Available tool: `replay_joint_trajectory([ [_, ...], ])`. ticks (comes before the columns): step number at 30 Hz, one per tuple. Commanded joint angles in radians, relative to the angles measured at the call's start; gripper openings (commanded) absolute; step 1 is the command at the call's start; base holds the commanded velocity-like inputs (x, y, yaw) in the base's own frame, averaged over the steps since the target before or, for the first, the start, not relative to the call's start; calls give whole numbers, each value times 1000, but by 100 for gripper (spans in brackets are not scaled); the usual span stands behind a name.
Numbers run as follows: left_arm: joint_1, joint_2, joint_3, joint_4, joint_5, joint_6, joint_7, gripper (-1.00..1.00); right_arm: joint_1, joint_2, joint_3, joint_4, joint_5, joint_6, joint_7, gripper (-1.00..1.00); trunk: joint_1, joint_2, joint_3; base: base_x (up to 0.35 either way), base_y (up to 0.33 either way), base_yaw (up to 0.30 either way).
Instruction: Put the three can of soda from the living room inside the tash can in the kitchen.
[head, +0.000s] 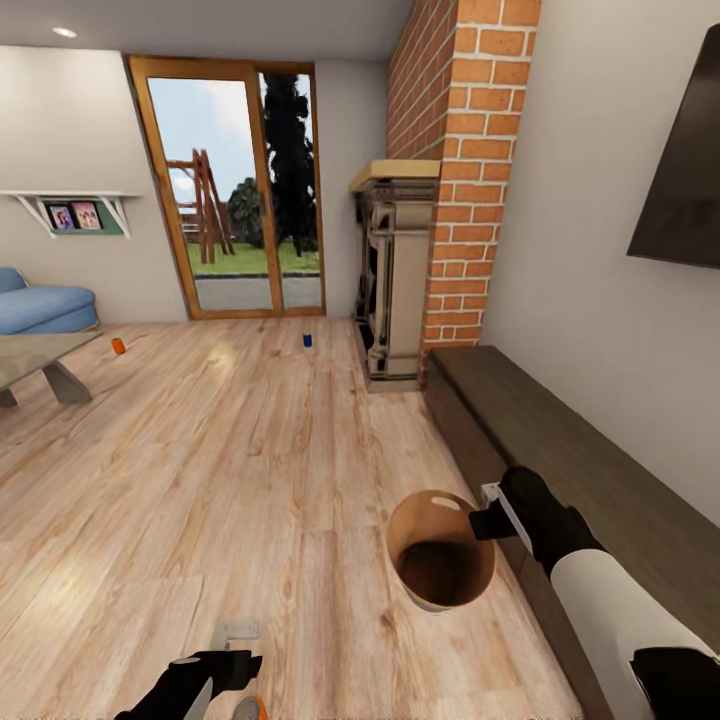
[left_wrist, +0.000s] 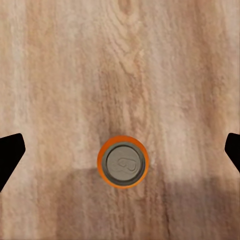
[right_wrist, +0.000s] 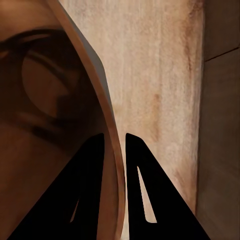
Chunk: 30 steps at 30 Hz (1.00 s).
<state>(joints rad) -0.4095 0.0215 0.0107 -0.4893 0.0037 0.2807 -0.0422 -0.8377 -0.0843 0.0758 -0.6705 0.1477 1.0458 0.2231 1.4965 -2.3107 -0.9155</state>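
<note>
I am in the living room. My right gripper (head: 487, 522) is shut on the rim of the tash can (head: 440, 590), a small tapered bucket with a brown inside, held just above the wood floor; in the right wrist view the two fingers (right_wrist: 95, 165) pinch its wall (right_wrist: 111, 125). An orange can of soda (left_wrist: 122, 161) stands upright on the floor right below my open left gripper (left_wrist: 120, 150), between its widely spread fingertips. That can's edge (head: 252, 708) shows beside the left gripper (head: 236, 660). Far off stand another orange can (head: 118, 346) and a dark blue can (head: 307, 340).
A low dark cabinet (head: 560, 430) runs along the right wall beside the bucket, under a wall TV (head: 685, 170). Ahead are the brick fireplace (head: 395, 270) and glass doors (head: 235, 190). A coffee table (head: 40, 358) and blue sofa (head: 40, 305) sit at far left.
</note>
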Motion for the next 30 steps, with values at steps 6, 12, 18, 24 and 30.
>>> replay_joint_trajectory([
  [6,0,0,0,0,1,-1,1,100,-24,-2,0,0,-18,1,4,-100,19,-35,-22,0,0,0],
  [12,0,0,0,-2,1,-1,1,100,-36,-4,0,1,-19,1,4,-100,19,-35,-28,0,0,0],
  [18,0,0,0,-3,1,-2,1,100,-47,-5,-1,3,-19,1,4,-100,19,-35,-33,0,0,0],
  [24,0,0,0,-3,1,-3,1,100,-65,-5,-1,12,-19,1,4,-100,19,-35,-36,0,0,0],
  [30,0,0,-1,-3,-1,-3,1,100,-71,-4,-3,30,-20,1,4,-100,42,-77,-58,0,0,0],
])
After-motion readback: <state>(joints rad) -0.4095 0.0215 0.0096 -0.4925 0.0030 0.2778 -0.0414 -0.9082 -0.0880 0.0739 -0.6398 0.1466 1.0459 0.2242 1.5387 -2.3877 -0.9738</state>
